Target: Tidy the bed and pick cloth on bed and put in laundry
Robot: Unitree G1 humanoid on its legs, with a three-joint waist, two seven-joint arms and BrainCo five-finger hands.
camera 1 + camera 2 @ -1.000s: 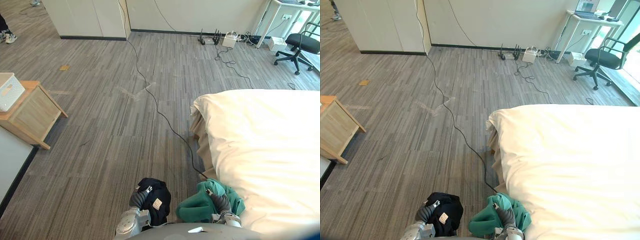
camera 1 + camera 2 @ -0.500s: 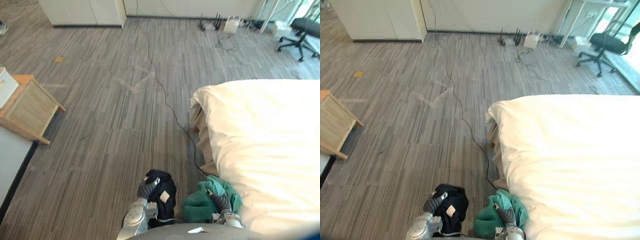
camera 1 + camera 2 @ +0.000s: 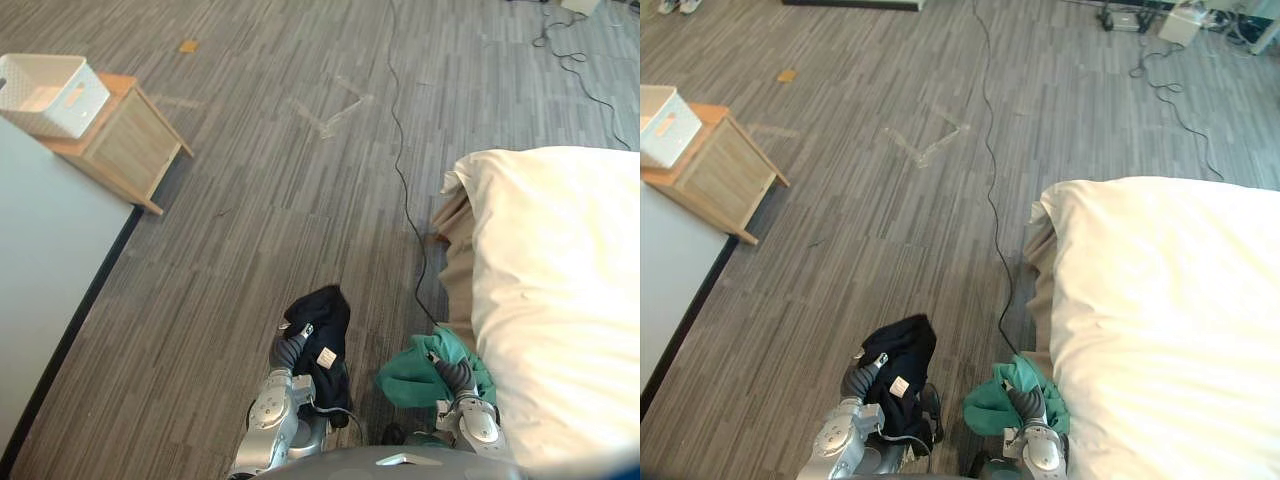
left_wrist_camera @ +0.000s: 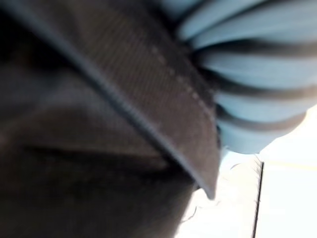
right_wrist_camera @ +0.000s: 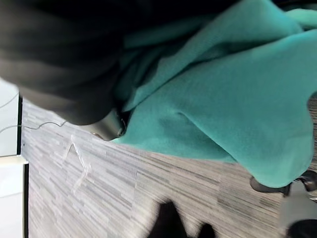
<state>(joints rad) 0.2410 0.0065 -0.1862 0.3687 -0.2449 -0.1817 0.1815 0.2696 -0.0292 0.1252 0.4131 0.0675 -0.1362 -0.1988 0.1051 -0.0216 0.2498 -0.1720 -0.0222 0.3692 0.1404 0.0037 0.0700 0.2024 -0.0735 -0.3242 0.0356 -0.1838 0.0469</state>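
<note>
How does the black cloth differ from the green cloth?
The black cloth is dark and shows a pale tag; the green cloth shows none. The black cloth is at the left hand, over the floor; the green cloth is at the right hand, beside the bed. Both are crumpled.

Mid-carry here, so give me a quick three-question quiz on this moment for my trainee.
1. True or false: the green cloth lies on the floor.
2. The left hand holds: A) a pillow, B) the black cloth, C) a shoe.
3. What stands on the wooden side table?

Key:
1. False. The right hand holds it, clear of the floor.
2. B.
3. The white basket.
</note>
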